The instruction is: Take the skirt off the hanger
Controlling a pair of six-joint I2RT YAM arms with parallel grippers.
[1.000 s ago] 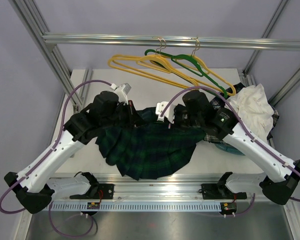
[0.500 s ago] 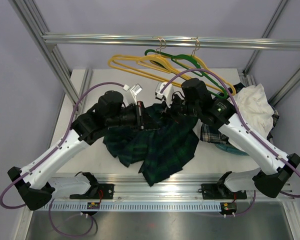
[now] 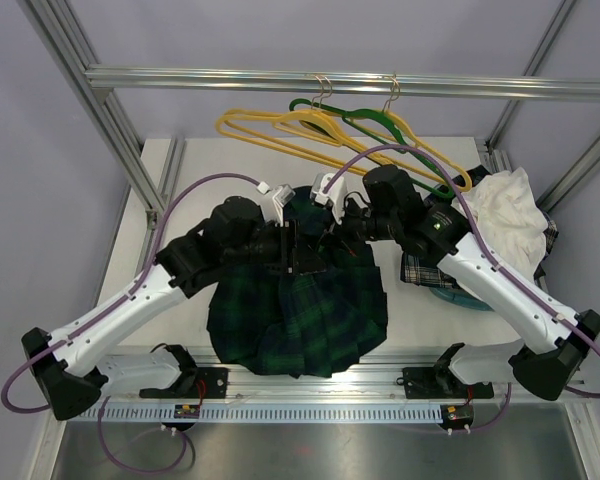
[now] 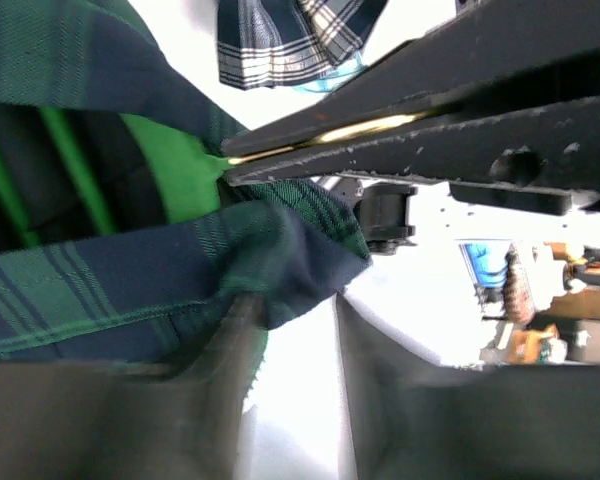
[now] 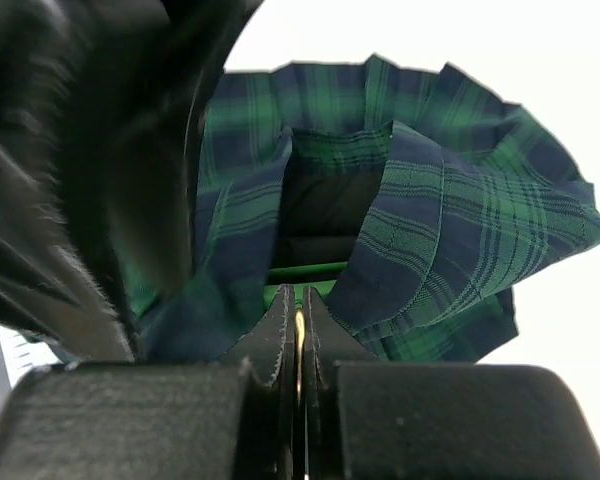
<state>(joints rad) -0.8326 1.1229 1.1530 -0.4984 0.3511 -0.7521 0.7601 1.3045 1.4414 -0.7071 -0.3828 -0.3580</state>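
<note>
The green-and-navy plaid skirt (image 3: 298, 315) is hanging between the two arms above the white surface (image 3: 195, 165), its lower part spreading toward the near edge. The right claw (image 5: 299, 322) is clamping shut on the gold hook of the green hanger (image 5: 302, 268), which is sitting inside the skirt's waistband. The left claw (image 4: 290, 330) is standing partly parted, with a fold of the waistband lying across one finger (image 4: 230, 340); whether it is gripping the cloth cannot be told. Spare yellow and green hangers (image 3: 325, 130) are hanging on the rail behind. A pile of clothes (image 3: 500, 225) is lying at the right.
</note>
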